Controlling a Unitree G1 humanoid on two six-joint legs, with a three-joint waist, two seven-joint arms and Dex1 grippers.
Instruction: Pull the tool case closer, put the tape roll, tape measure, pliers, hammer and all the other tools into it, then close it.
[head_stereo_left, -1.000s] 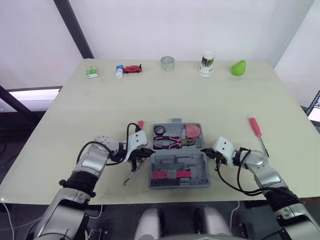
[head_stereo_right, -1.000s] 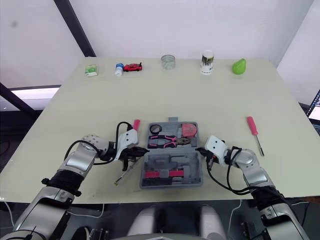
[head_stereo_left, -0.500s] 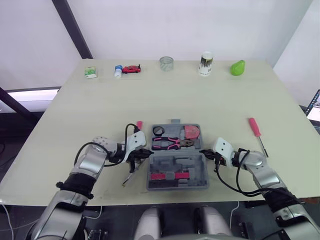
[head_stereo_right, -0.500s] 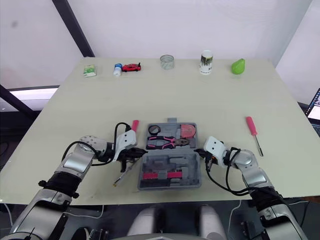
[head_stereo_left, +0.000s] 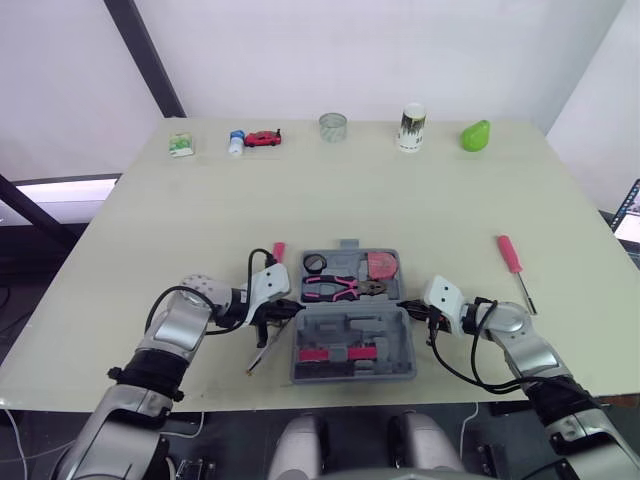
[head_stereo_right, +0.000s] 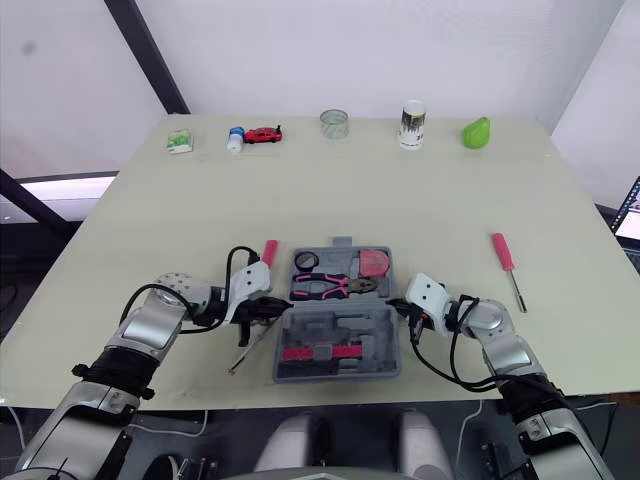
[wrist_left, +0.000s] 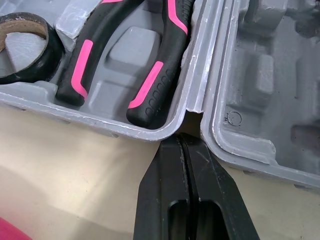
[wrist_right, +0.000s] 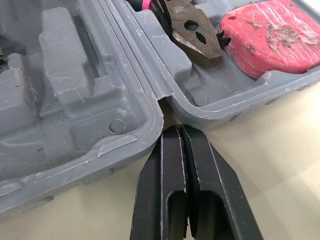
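Two grippers bracket the open tool case, one at each end of its hinge line. The left gripper has its black fingers pressed flat together with nothing between them. Its tips are nosed into the hinge notch on the case's left side. The right gripper is the same, fingers closed and empty, tips at the matching notch on the case's right side.

In the far half of the case lie the tape roll, the pliers just beside it, and the red tape measure at the right end. A red screwdriver sits well off to the case's right. A long pink-handled tool lies just left of the case, running under the left gripper.

This looks to me like the end of the drag, with the case now still. In any further pull, both arms ought to draw back evenly, or the case will swivel about one notch. The tips should stay low against the plastic rim so they don't ride over it. A slow pull should keep the loose tools seated in their recesses. The left arm also needs to mind the tool beneath it, which could snag or get swept along.
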